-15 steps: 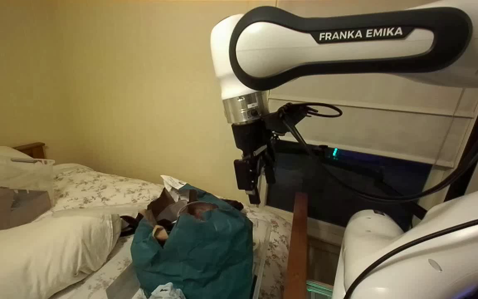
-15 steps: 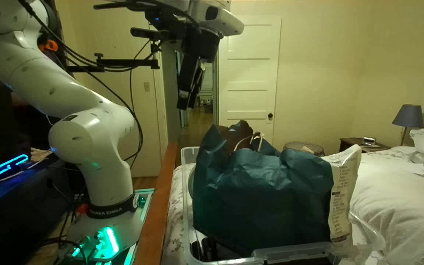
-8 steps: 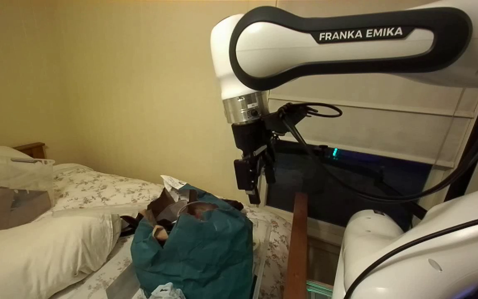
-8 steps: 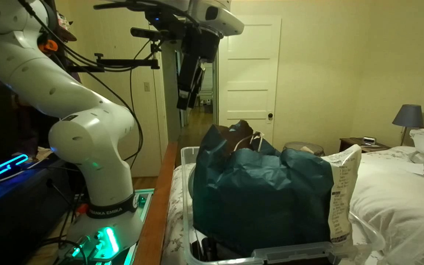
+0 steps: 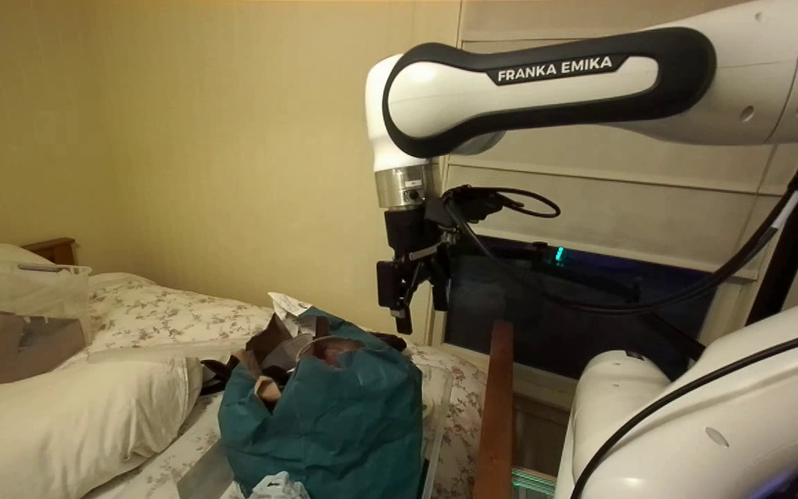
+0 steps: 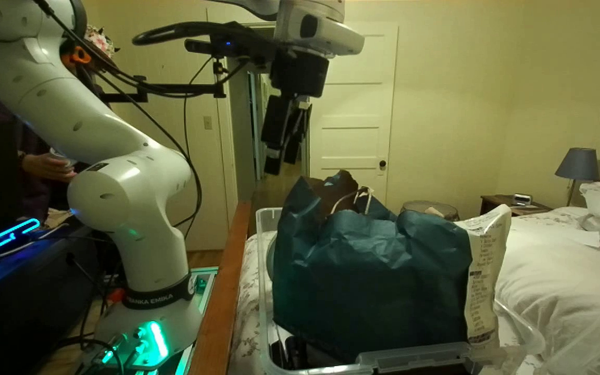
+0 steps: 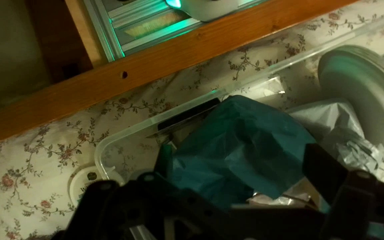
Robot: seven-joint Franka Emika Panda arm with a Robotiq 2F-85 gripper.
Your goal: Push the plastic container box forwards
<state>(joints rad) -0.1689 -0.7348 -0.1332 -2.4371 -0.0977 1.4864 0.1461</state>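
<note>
Plainly, my hand [image 7: 238, 155] is spread, its two fingers [image 7: 323, 165] well apart, hanging in the air above the teal bag [image 6: 373, 281] and clear of it. That bag sits in the plastic container box [image 7: 142, 124], beside a round pale thing [image 7: 348, 96] I cannot name. The box rests on the floral-covered bed [image 7: 28, 200], near the wooden rail [image 7: 165, 56] that runs between it and my green-lit base [image 6: 123, 323]. Farther out, in an exterior view, a white pillow [image 5: 80, 423] lies along the bed, with another clear bin [image 5: 66, 298] beyond.

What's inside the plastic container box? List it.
Visible in the plastic container box: a teal bag, a round pale object, crumpled plastic, a dark item; anything beneath the bag is covered.
</note>
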